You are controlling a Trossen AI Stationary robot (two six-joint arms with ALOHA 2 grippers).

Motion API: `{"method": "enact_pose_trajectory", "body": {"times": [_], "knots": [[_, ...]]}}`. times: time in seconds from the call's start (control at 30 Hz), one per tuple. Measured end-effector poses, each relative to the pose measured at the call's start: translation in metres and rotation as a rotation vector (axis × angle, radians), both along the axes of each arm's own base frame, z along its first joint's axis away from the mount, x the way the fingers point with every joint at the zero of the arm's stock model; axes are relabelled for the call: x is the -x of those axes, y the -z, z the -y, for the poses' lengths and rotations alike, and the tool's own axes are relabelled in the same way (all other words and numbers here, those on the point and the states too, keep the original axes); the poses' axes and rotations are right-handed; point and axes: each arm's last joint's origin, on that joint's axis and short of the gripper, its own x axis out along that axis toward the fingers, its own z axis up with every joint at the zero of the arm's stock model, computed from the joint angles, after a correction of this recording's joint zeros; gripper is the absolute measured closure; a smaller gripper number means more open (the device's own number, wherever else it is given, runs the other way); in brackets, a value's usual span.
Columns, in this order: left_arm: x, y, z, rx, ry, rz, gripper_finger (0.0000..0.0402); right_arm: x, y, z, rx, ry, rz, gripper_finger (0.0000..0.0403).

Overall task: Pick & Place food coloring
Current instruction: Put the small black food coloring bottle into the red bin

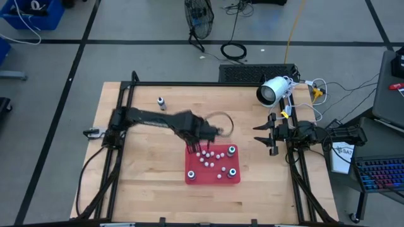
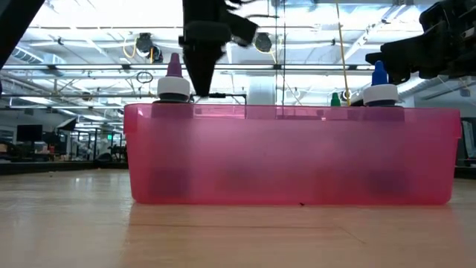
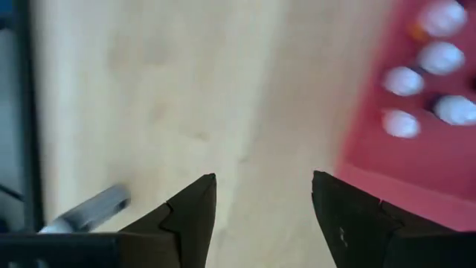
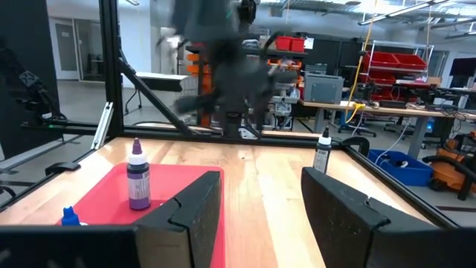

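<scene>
The food coloring is a set of tiny bottles. Several small whitish ones (image 1: 211, 157) and three dark ones with pale caps (image 1: 232, 150) stand in the flat red tray (image 1: 194, 175). One more dark bottle (image 1: 161, 103) stands alone on the bare table at the far left. In the low view a purple-tipped bottle (image 2: 173, 80) and a blue-tipped one (image 2: 380, 85) rise above the tray wall (image 2: 290, 156). My left gripper (image 3: 262, 179) hangs open and empty above the tray's far left corner, pointing steeply down (image 1: 197, 144). My right gripper (image 4: 260, 175) waits open at the table's right edge (image 1: 259, 134).
A black metal frame (image 1: 126, 94) runs along the table's left, far and right edges. A white camera (image 1: 273, 91) sits at the far right corner. Bare wood (image 1: 145, 170) lies left of and in front of the tray.
</scene>
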Motion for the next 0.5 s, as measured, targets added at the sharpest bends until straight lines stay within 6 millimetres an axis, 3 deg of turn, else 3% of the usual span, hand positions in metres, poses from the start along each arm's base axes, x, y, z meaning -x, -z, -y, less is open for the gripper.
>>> {"method": "enact_pose_trajectory", "body": {"times": [0.13,0.3,0.5], "knots": [[0.028,-0.037,-0.033,-0.038,-0.174,0.102,0.0190,0.000,0.000,0.000,0.000,0.000,0.000,0.0227],[0.082,-0.071,-0.078,-0.058,-0.405,0.272,0.0194,0.000,0.000,0.000,0.000,0.000,0.001,0.0229],[0.142,-0.074,-0.130,-0.015,-0.733,0.413,0.0182,0.000,0.000,0.000,0.000,0.000,0.001,0.0225]]}}
